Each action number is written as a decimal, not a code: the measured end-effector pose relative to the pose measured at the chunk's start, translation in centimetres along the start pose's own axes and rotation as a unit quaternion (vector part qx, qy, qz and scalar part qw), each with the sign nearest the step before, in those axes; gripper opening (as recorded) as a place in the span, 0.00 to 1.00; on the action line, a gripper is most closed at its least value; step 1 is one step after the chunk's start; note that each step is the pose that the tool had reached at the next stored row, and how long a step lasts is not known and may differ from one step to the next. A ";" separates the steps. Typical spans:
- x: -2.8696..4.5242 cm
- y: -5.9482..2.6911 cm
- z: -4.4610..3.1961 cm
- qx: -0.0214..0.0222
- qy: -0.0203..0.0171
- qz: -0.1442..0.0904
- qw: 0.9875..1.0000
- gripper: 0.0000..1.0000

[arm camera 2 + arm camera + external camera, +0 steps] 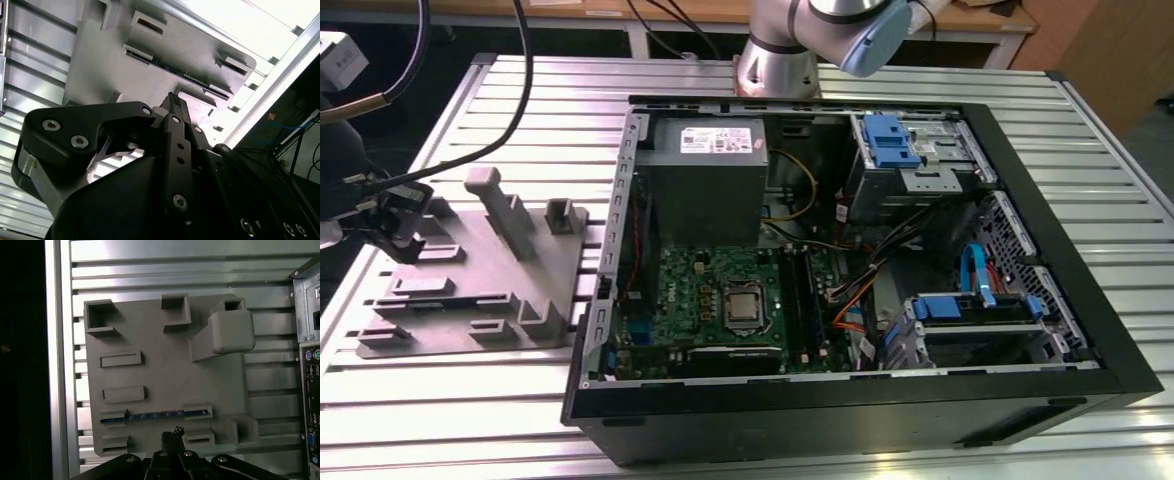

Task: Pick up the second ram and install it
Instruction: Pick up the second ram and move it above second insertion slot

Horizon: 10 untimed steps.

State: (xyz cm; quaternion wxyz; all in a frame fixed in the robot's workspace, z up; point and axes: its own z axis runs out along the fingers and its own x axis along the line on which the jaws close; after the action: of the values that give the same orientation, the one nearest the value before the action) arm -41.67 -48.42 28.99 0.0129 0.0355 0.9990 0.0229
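Jaws closed near the second ram (160, 415), half-sunk in fixture (165, 365).

Silver slotted metal desk (454, 420), ribs running side to side. A grey plastic holder plate (454, 300) with raised blocks and slots lies flat on it, toward the exterior view's left. An open black computer case (854, 425) lies on its side just beside the plate, toward the exterior view's right. The arm base (778, 70) stands at the desk's far edge, behind the case.

Tool (173, 432) pointing downward, jaws closed together
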 end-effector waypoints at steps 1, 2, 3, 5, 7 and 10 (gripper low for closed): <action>0.00 0.00 0.01 0.000 0.000 -0.003 1.000 0.10; 0.01 0.00 0.02 0.000 0.000 -0.009 1.000 0.10; 0.01 0.01 0.04 0.000 0.001 -0.016 1.000 0.10; 0.00 0.00 0.06 -0.001 0.002 -0.034 0.999 0.10; 0.00 0.00 0.08 -0.001 0.002 -0.052 0.999 0.10; 0.00 0.00 0.12 -0.002 0.004 -0.080 0.997 0.10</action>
State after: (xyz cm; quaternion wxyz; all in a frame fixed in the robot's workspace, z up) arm -41.67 -48.41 28.87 0.0111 -0.0442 0.9987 0.0240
